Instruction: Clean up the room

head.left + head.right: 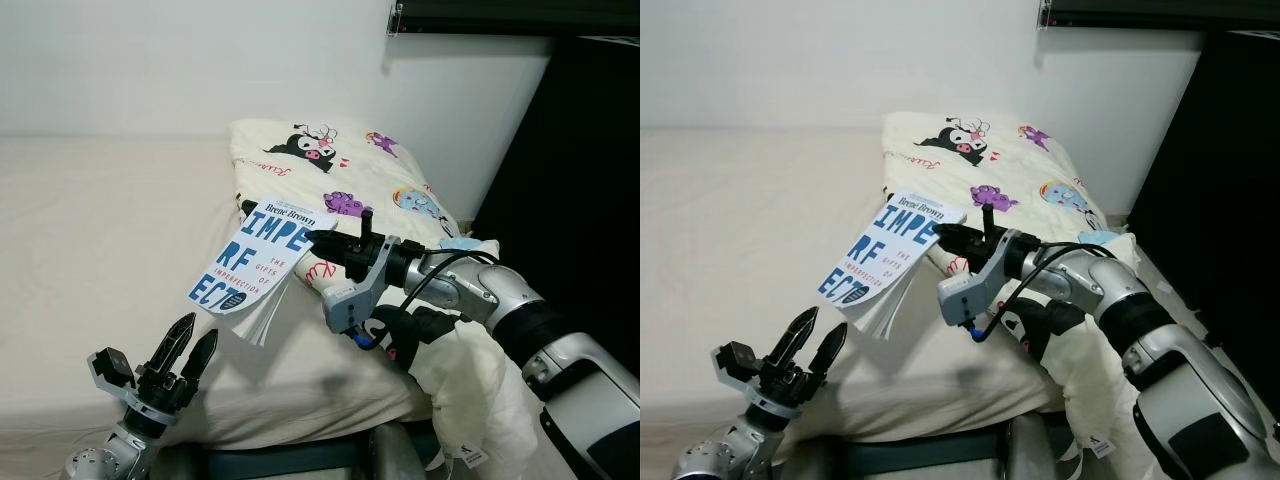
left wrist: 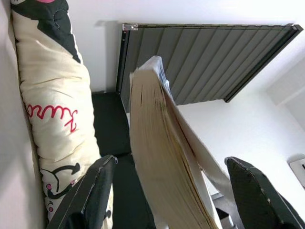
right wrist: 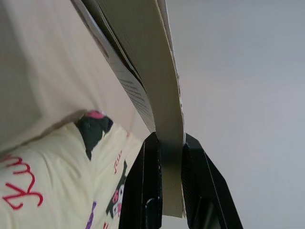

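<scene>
Now the right gripper [image 1: 312, 236] holds a book [image 1: 252, 262] in the air above the bed [image 1: 90, 220]; its two black fingers [image 3: 151, 191] are clamped on one edge of the book, near the top corner of the cover, and the pages hang down a little and fan open at the lower side. On the white cover are big blue letters and the name Brené Brown in small black print. The book is tilted, with the cover turned up toward the head camera; it touches neither the bed nor the pillow [image 1: 330, 170]. This pillow is cream with cartoon figures and red writing, and it lies on the bed just behind the book, close to the white wall [image 1: 200, 60]. The left gripper [image 1: 186, 346] is low, under the book and apart from it; its fingers [image 2: 90, 191] are spread and nothing is between them; in the left wrist view the book's page edges hang between the two fingers without touching. A second cream cushion [image 1: 470, 380] lies under the right arm, at the bed's edge.
</scene>
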`<state>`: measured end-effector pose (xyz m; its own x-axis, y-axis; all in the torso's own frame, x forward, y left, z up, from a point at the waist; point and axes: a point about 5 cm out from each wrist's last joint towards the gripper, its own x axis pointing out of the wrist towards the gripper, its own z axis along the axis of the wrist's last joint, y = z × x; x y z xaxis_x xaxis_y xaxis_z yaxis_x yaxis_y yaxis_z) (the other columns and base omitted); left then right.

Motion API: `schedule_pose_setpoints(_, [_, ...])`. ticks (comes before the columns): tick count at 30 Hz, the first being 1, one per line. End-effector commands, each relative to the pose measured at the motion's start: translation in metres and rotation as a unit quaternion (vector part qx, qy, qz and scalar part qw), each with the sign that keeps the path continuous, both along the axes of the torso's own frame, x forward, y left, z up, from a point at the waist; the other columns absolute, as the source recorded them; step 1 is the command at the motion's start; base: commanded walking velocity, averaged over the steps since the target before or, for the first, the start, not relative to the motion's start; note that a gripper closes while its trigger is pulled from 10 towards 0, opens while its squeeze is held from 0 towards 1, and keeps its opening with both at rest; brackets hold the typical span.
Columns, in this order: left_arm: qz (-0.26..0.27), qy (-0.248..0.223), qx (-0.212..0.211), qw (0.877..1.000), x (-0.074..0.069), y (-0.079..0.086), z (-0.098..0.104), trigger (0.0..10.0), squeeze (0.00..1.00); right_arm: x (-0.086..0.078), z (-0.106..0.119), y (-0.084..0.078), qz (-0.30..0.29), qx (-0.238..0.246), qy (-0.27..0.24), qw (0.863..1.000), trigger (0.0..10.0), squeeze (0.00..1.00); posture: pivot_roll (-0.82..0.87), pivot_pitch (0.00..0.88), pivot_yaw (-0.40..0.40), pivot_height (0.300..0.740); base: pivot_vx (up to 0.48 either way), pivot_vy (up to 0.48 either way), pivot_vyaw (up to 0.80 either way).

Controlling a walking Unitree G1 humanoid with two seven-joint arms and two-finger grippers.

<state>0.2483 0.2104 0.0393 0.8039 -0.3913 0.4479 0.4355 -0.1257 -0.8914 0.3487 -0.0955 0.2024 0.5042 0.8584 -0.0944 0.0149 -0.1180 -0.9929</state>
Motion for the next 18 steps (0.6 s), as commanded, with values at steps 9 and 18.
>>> schedule_pose_setpoints(9, [-0.012,0.01,0.005,1.0,-0.002,0.0,-0.003,10.0,0.0,-0.008,0.0,0.01,0.03,0.012,0.004,0.999,0.0,0.0,0.01,0.0,-0.096,0.52,0.0,0.0,0.0])
schedule_pose_setpoints(18, [-0.032,0.01,0.013,0.999,0.003,-0.01,-0.002,10.0,0.0,-0.012,-0.003,0.013,0.039,0.008,0.011,0.999,0.0,0.0,0.01,0.0,-0.096,0.52,0.0,0.0,0.0])
